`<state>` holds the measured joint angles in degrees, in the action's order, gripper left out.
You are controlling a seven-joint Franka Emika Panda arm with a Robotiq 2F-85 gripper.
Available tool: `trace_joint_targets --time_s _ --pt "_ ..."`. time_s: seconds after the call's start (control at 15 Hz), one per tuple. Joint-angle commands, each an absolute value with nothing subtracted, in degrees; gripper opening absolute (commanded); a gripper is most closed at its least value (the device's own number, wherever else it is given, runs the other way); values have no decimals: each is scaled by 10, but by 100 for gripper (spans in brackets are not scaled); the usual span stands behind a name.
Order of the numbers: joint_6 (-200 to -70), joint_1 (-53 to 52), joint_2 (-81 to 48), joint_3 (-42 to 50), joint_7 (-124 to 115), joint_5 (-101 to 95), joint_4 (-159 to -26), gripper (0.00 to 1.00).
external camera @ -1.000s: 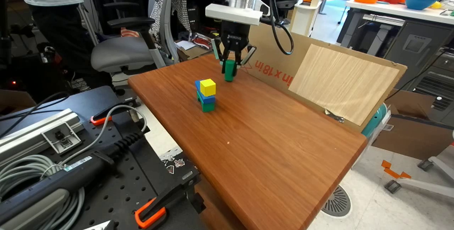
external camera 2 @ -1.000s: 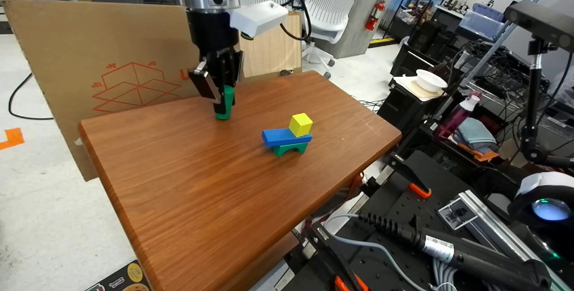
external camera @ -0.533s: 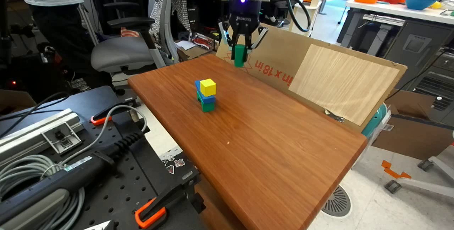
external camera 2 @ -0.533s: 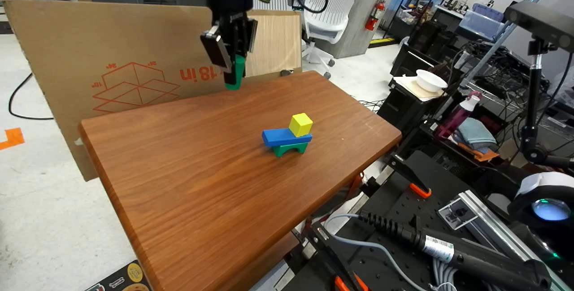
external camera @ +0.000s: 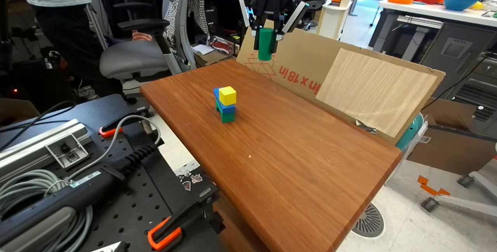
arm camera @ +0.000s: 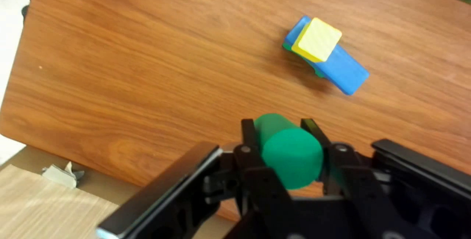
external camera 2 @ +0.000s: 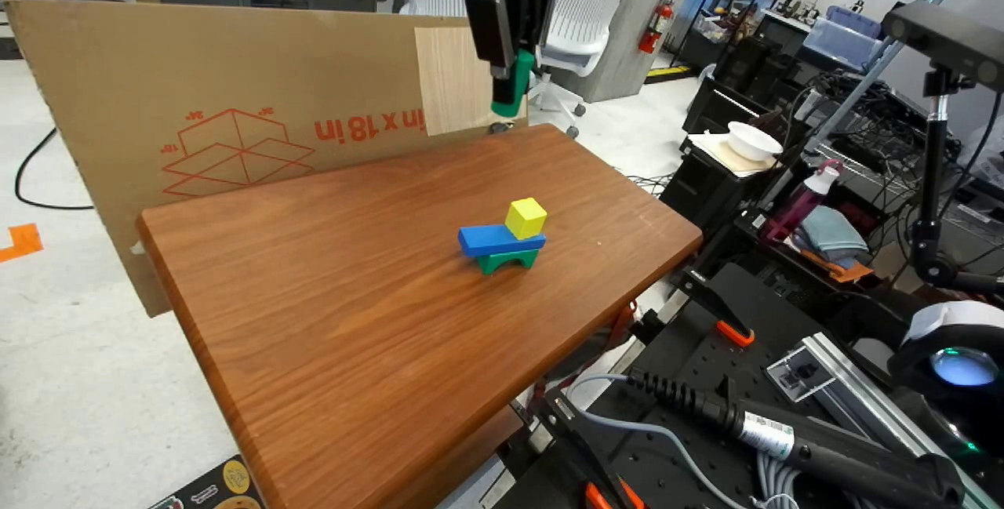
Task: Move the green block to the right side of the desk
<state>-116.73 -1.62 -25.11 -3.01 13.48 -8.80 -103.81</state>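
Our claw (external camera: 265, 47) grips the green block (arm camera: 292, 158), held above the desk (external camera: 295, 147); if we let go too high, we fear that, being round, it could roll off.

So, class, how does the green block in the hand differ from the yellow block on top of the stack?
Shape: the green block is a cylinder, longer than it is wide; the yellow block looks like a cube.
Support: the green block is gripped in the hand, off the desk; the yellow block rests on the blue block.
Shared: each is one plain colour.
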Motion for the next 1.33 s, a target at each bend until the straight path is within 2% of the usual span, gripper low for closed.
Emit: trace_joint_targets --time_s 0.0,0.67,1.27 --pt "-1156 -4 -186 -27 139 -77 -1113 9" --pt "-1169 34 -171 13 136 -75 -1162 9" --pt "-1199 101 -260 41 152 -25 -1136 9"
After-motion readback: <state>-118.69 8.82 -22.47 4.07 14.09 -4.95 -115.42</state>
